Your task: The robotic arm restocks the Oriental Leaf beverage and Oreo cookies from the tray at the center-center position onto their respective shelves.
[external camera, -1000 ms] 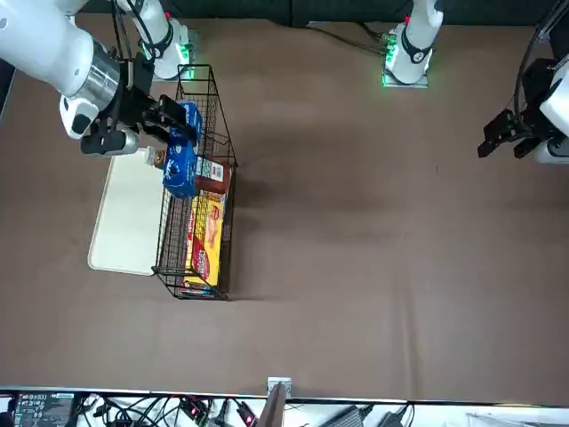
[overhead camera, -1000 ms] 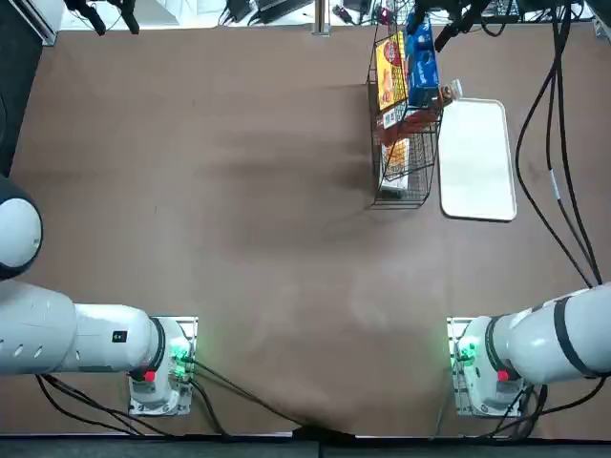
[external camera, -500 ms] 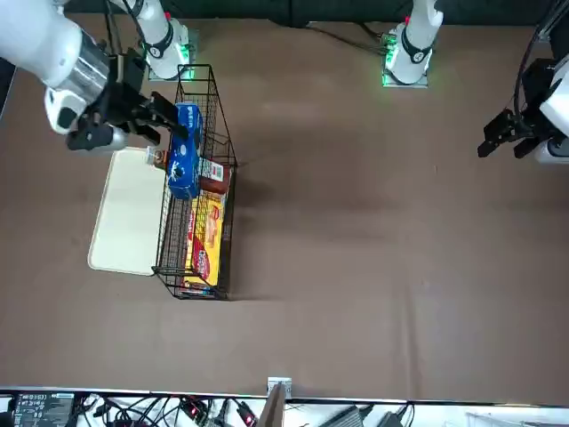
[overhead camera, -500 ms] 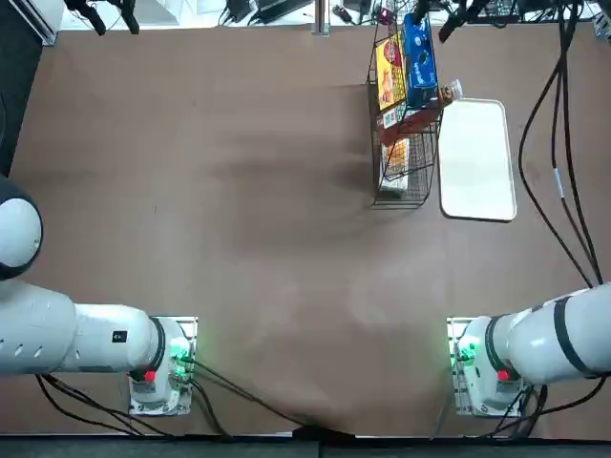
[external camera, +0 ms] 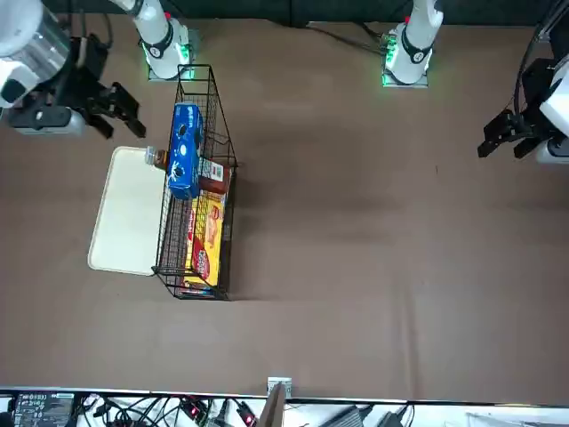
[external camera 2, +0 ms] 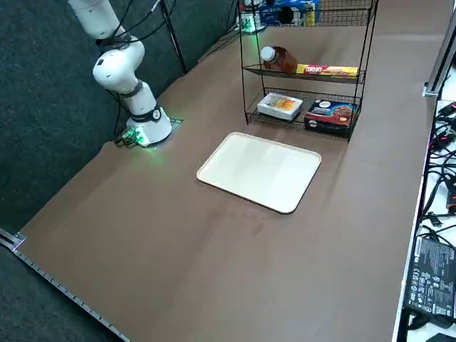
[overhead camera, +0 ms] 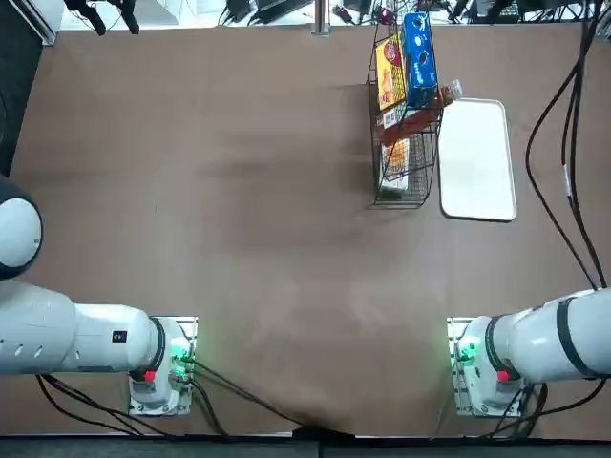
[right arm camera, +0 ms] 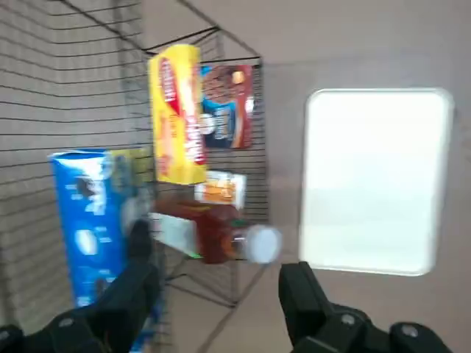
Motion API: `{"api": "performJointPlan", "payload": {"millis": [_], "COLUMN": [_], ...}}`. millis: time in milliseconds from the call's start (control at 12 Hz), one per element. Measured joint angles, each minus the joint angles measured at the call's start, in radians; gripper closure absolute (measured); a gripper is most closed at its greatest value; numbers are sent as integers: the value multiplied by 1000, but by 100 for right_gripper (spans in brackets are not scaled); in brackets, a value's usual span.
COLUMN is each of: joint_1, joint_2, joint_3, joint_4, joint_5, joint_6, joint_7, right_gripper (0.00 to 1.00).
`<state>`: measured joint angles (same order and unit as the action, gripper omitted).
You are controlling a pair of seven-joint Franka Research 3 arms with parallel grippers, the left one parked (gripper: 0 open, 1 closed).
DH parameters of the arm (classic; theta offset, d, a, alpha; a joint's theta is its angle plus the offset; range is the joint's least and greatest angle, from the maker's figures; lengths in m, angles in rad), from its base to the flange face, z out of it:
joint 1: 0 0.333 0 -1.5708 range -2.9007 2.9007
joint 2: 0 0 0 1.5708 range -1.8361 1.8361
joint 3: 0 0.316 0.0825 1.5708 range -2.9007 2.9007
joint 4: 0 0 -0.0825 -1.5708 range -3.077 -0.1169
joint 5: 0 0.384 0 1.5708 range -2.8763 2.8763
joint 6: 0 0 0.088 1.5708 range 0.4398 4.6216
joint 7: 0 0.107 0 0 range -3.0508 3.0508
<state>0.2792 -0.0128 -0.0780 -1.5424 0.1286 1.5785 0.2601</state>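
My right gripper [external camera: 114,108] hangs open and empty, raised to the robot's right of the shelves [external camera: 210,89], apart from everything. In the wrist view its fingers [right arm camera: 137,283] frame the rack with nothing between them. The blue Oreo cookies [external camera: 183,149] [overhead camera: 418,46] [external camera 2: 285,13] [right arm camera: 85,220] lie on the top tier. Below them, on the middle tier, lies the Oriental Leaf beverage [external camera 2: 281,58] [right arm camera: 210,232] [overhead camera: 434,95] on its side, its white cap toward the tray. The white tray [overhead camera: 475,162] [external camera: 129,213] [external camera 2: 260,171] [right arm camera: 375,176] beside the rack holds nothing.
A yellow-and-red pack [external camera 2: 326,70] [right arm camera: 178,110] [external camera: 206,240] shares the middle tier. Two small boxes [external camera 2: 280,105] [external camera 2: 329,114] sit on the bottom tier. Black cables [overhead camera: 563,181] trail over the table's right side.
My right gripper has let go of the Oreo cookies, which stay on the top tier, and has drawn back and away from the shelves.
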Motion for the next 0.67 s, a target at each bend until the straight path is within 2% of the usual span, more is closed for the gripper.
{"api": "performJointPlan", "payload": {"millis": [333,667], "joint_1": [-67,-118], "joint_2": [-5,-18], "joint_3": [-5,-5], "joint_4": [-8,-29], "joint_5": [-79,-114], "joint_6": [-15,-27], "joint_7": [-124,-241], "right_gripper": [0,0]}}
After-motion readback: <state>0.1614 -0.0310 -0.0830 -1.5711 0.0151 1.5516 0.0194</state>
